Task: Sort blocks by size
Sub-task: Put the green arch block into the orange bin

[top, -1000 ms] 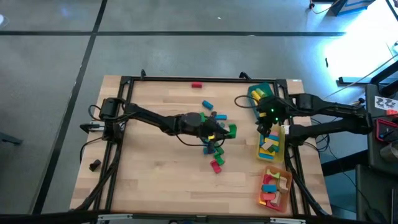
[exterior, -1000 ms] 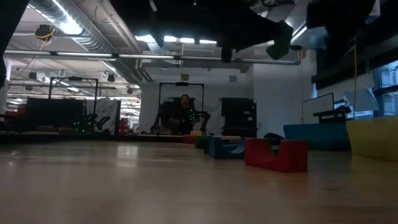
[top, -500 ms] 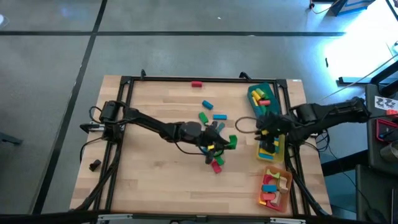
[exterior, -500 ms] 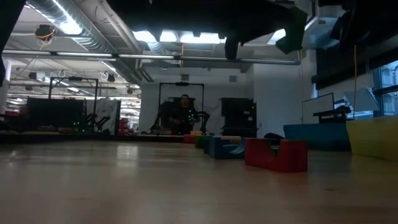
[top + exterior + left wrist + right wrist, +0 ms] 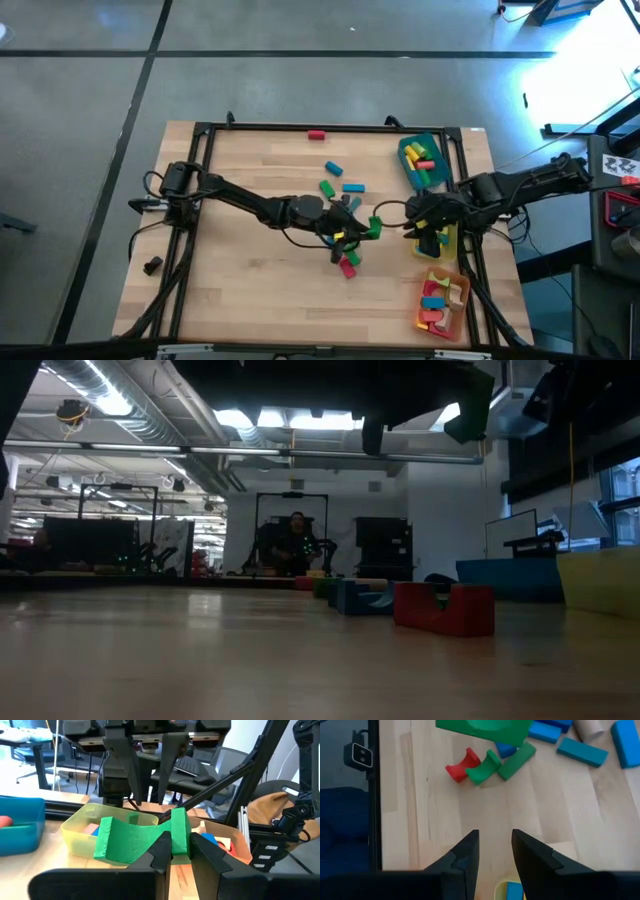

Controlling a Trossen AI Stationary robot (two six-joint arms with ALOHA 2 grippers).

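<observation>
A small dark lump point(image 5: 152, 265) lies on the pale, grainy wooden counter point(image 5: 240, 270), well apart from the left claw point(image 5: 368, 228) on its outer side. The left claw hangs above the middle of the counter, its dark fingers pinching one leg of a green arch block point(image 5: 142, 837), a matte wooden piece with a half-round cut-out; in the low view the block shows lifted clear of the counter. Beneath and behind this claw lies the loose pile of blocks point(image 5: 345, 250): a red arch, a green arch, blue bars and a plain cylinder, partly covered by the arm. A red block point(image 5: 317, 136) sits alone at the far edge.

Just beyond the left claw is the right claw point(image 5: 415, 222), its two dark fingers point(image 5: 465, 855) standing a little apart with nothing between them, over bare wood at the edge of the yellow plastic tray point(image 5: 451, 238), which the arm mostly hides. Farther from it is the teal tray point(image 5: 437, 150) holding long bars; nearer the front edge is the orange tray point(image 5: 460, 300) with small pieces too tiny to tell apart.
</observation>
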